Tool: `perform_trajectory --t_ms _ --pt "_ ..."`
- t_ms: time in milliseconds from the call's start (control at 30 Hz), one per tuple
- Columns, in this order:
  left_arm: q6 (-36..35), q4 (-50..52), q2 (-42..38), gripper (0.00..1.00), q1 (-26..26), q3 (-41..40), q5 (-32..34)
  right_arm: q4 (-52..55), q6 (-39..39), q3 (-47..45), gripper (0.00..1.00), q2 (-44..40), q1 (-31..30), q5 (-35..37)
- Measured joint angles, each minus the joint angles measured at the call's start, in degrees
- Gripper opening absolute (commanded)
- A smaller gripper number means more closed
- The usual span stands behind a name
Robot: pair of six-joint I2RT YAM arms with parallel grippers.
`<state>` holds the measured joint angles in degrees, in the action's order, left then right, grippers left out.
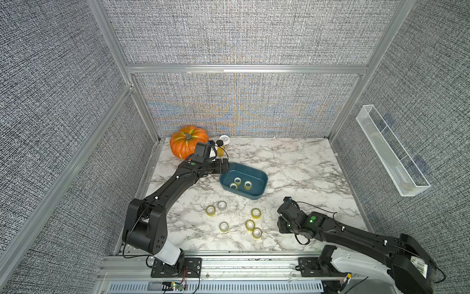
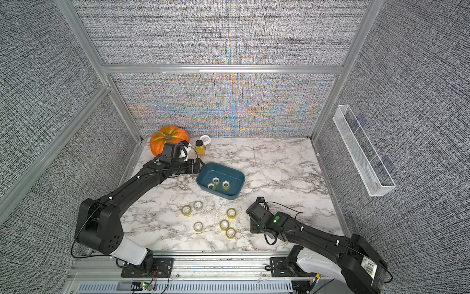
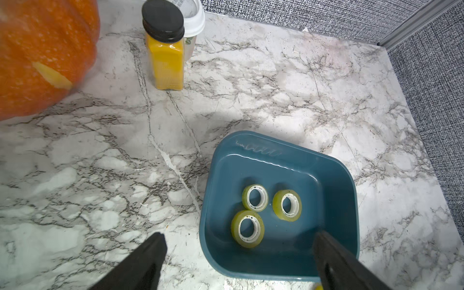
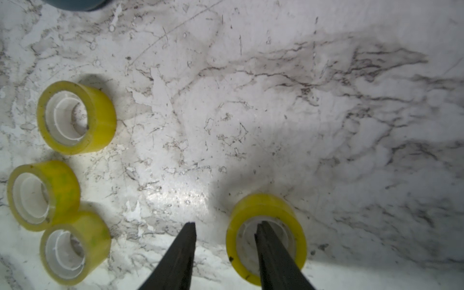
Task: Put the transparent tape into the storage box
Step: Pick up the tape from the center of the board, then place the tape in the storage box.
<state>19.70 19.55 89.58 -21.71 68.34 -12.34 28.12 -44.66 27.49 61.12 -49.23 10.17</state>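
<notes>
In both top views, three tape rolls point(image 1: 239, 183) lie inside the storage box point(image 1: 255, 176), and six more point(image 2: 198, 226) lie on the table point(image 1: 305, 173).

In the left wrist view, the left tool point(image 3: 239, 234) gapes wide over the box's rim.

In the right wrist view, the right tool point(image 4: 225, 224) is parted, with one finger point(image 4: 273, 256) inside a table roll point(image 4: 266, 203).

An orange pumpkin point(image 1: 188, 141), a black-capped yellow bottle point(image 3: 167, 62) and a white-lidded cup point(image 1: 224, 139) stand close together in the far left corner of the worktop point(image 1: 292, 165).

In both top views the wrist point(image 1: 292, 216) hides the right claw point(image 4: 224, 226) and the roll point(image 4: 266, 206) it straddles; in the right wrist view the box point(image 4: 75, 3) ahead is cropped at the edge.
</notes>
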Motion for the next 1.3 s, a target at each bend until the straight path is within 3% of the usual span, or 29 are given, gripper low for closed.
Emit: perform_trajectory --t_ms 200,300,367,467,500,1067,1300 --pt "0.0 0.0 0.0 0.96 0.0 0.0 0.0 -0.6 -0.5 -0.8 0.45 2.0 -0.2 -1.1" --pt "0.0 0.0 0.0 0.96 0.0 0.0 0.0 -1.4 -0.5 -0.3 0.39 4.6 -0.2 -0.9" --pt "0.0 0.0 -0.2 0.96 0.0 0.0 0.0 -1.8 -0.5 0.4 0.30 6.0 -0.3 -0.5" --pt "0.0 0.0 -1.0 0.97 0.0 -0.3 0.1 -2.1 -0.4 1.7 0.02 7.5 -0.6 -0.5" --pt "-0.1 0.0 -1.1 0.97 0.0 -0.3 0.3 -2.2 -0.4 2.4 0.00 7.6 -0.7 -0.1" --pt "-0.4 0.1 -2.1 0.97 0.0 -0.3 1.5 1.2 2.5 11.7 0.00 2.6 -0.2 2.9" --pt "0.2 -0.2 -0.1 0.97 0.0 -0.3 -2.6 -0.9 5.1 17.6 0.00 3.9 0.9 0.6"
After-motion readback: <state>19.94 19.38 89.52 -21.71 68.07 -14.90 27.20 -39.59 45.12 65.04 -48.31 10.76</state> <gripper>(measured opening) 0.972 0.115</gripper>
